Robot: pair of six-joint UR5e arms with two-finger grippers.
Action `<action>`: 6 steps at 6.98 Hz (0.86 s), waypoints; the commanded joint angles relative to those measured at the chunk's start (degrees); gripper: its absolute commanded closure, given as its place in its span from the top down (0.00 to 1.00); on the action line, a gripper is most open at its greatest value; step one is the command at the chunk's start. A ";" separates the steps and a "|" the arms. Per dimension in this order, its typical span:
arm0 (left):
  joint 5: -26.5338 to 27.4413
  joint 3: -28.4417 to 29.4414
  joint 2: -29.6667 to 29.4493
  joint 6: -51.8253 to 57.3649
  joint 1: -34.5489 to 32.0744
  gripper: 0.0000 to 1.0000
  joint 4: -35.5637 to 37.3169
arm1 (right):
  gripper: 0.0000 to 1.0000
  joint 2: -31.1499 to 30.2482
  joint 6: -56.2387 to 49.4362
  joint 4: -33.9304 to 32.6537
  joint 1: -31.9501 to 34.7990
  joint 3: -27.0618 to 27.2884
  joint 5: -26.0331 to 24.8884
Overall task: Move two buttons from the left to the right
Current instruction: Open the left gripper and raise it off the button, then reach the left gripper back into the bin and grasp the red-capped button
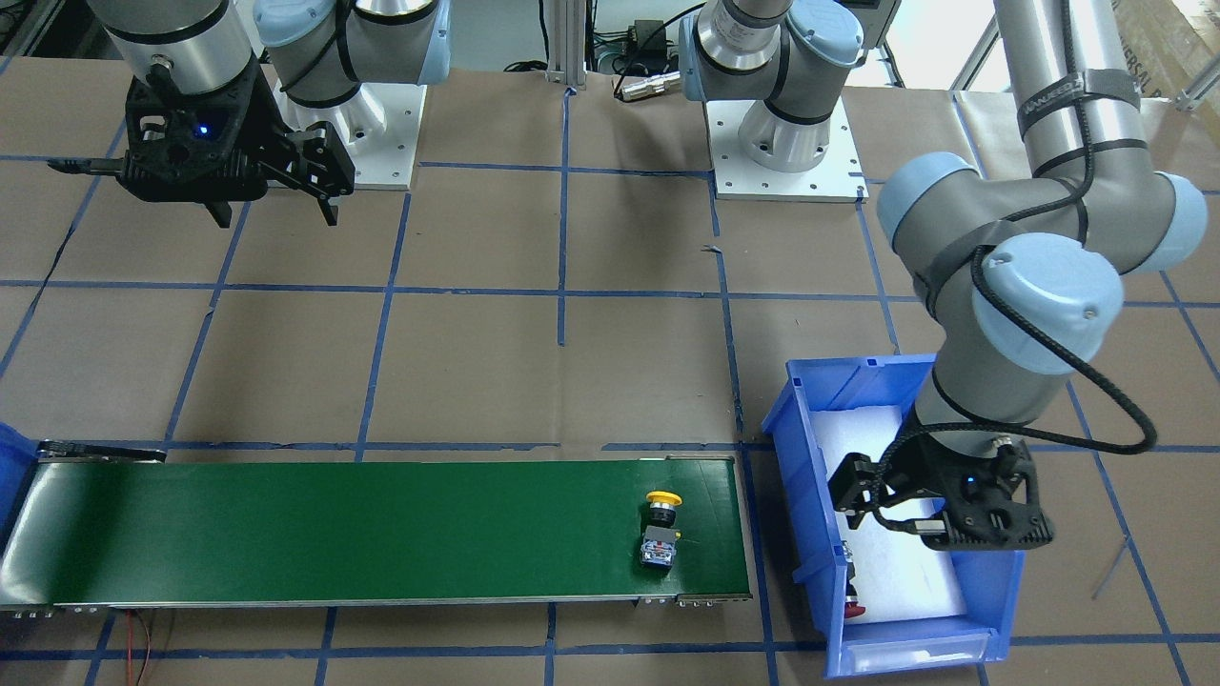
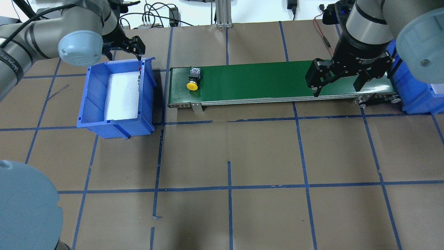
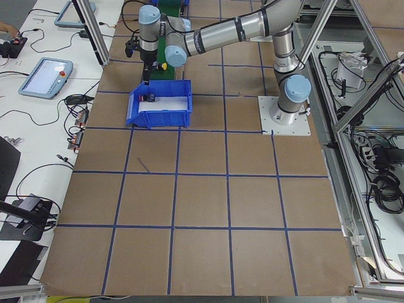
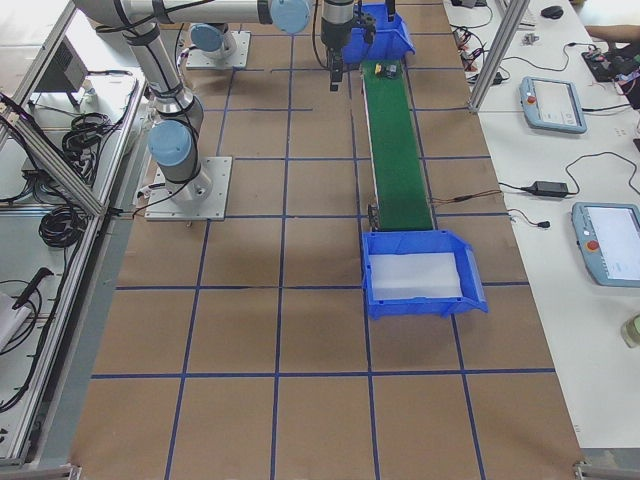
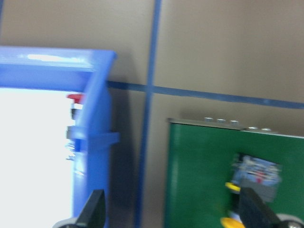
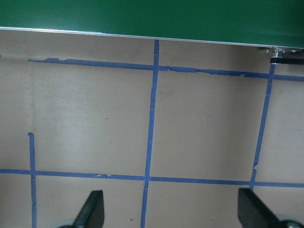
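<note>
Both left gripper (image 5: 173, 210) and right gripper (image 2: 336, 89) spread empty, red button (image 5: 74, 100) mostly hidden behind bin (image 5: 96, 121) wall

brown-paper table (image 2: 263, 152) | green conveyor (image 2: 263, 78) | left blue bin (image 2: 116, 125) | right blue bin (image 2: 414, 99)

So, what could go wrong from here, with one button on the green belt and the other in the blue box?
The red button lies tight against the blue bin wall, so the open left gripper might hit that wall or fail to close around it. The yellow button lies on its side on the conveyor belt; its round cap might let it roll before the open right gripper reaches it.
</note>
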 commanded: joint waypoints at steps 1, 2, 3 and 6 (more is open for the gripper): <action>-0.08 -0.46 0.19 13.49 1.74 1.00 -0.34 | 1.00 0.00 0.01 -0.01 0.00 0.00 0.04; -0.34 -0.55 0.63 17.22 1.57 1.00 -0.60 | 1.00 0.00 0.01 -0.01 0.00 0.00 -0.05; -3.04 -0.64 0.89 21.26 1.56 1.00 -0.77 | 1.00 0.00 0.01 -0.01 0.00 0.00 -0.05; -3.15 -0.64 0.98 31.84 1.13 1.00 -1.65 | 1.00 0.08 -0.08 -0.10 0.00 0.00 -0.05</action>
